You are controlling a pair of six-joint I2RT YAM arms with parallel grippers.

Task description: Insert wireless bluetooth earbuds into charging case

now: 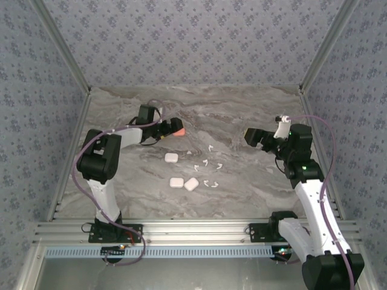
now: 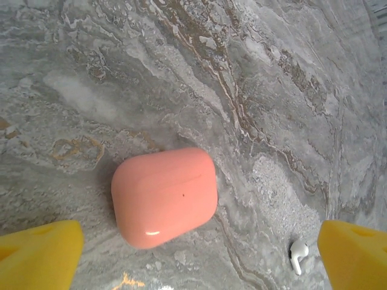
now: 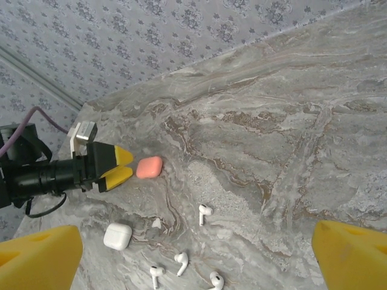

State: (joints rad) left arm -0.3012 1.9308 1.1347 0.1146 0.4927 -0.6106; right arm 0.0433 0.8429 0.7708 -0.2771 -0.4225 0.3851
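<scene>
On the middle of the marble table, small white earbuds lie scattered, about six, beside three closed white cases. One coral case lies farther back, just ahead of the left gripper, whose arm is stretched low, fingers spread. The right gripper hovers well apart, spread wide, empty.

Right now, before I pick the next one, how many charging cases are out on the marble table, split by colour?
Coral-pink rounded plastic charging case: 1
White rounded plastic charging cases: 3
Total: 4
</scene>
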